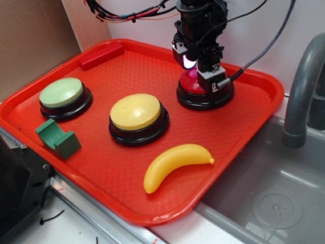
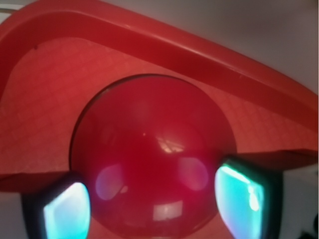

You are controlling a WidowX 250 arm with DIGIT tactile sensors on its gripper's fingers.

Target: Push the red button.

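Gripper [image 1: 198, 68] at upper centre-right of the exterior view, pointing down onto the red button [image 1: 195, 81]; fingers [image 2: 67, 211] parted, one glowing pad at lower left and one at lower right of the wrist view, the dome between them. Holding nothing. Contact with the dome not clear. Red button [image 2: 149, 159] near the tray's far right corner, dome filling the middle of the wrist view. Around it, on the red tray [image 1: 111, 170]: yellow button [image 1: 136, 112] at centre, near the red one; pale-green button [image 1: 62, 92] at left; green block [image 1: 57, 137] below it; banana [image 1: 175, 163] lower centre; flat red block [image 1: 101, 55] at the upper-left rim. Right of the tray, grey sink [image 1: 274, 198] and faucet [image 1: 302, 86]. Cables [image 1: 127, 12] trailing along the top.
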